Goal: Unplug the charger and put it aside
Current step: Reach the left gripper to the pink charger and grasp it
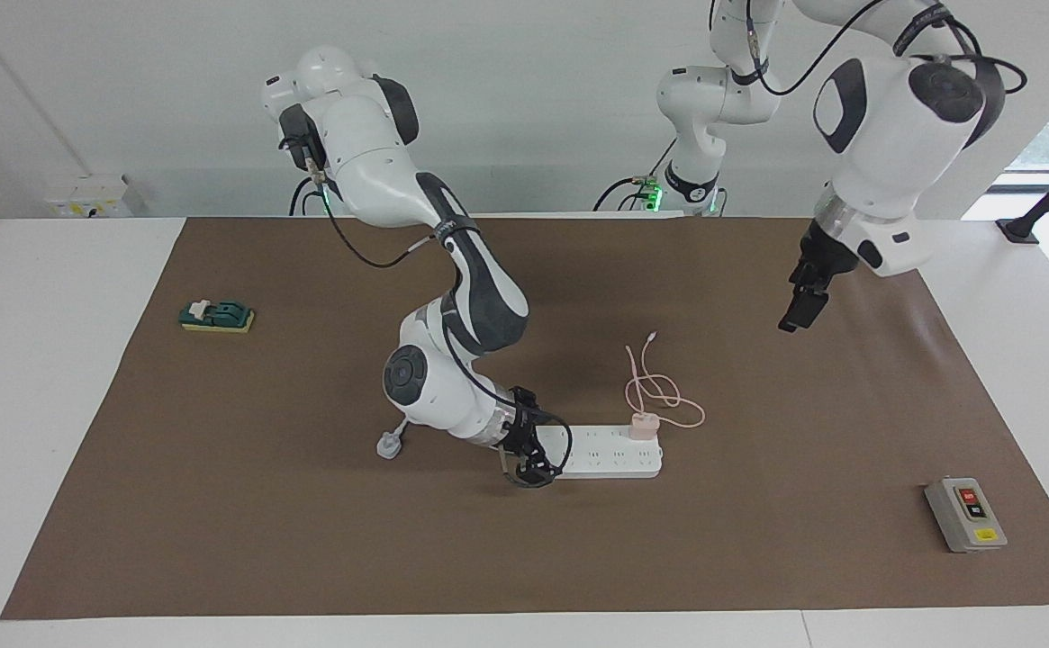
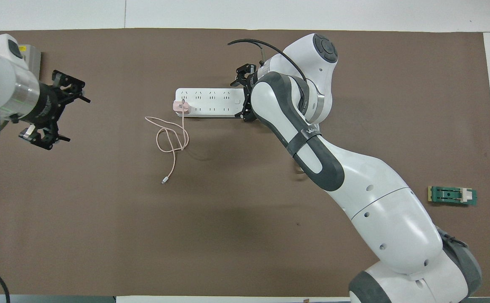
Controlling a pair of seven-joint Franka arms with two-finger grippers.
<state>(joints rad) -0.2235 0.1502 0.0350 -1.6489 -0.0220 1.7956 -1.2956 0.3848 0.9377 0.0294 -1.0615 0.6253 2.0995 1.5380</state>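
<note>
The pale pink charger (image 1: 643,425) (image 2: 181,106) is plugged into the white power strip (image 1: 610,453) (image 2: 211,101), at the strip's end toward the left arm. Its thin pink cable (image 1: 659,391) (image 2: 171,141) lies looped on the mat, nearer to the robots than the strip. My right gripper (image 1: 529,463) (image 2: 243,97) is down at the strip's other end, with its fingers open across the strip's width. My left gripper (image 1: 794,326) (image 2: 78,120) is open and empty, raised over the mat toward the left arm's end, well apart from the charger.
The strip's white three-pin plug (image 1: 389,445) lies beside the right arm's wrist. A grey switch box (image 1: 965,513) (image 2: 32,54) sits toward the left arm's end, farther from the robots. A green and yellow block (image 1: 216,315) (image 2: 453,195) sits toward the right arm's end.
</note>
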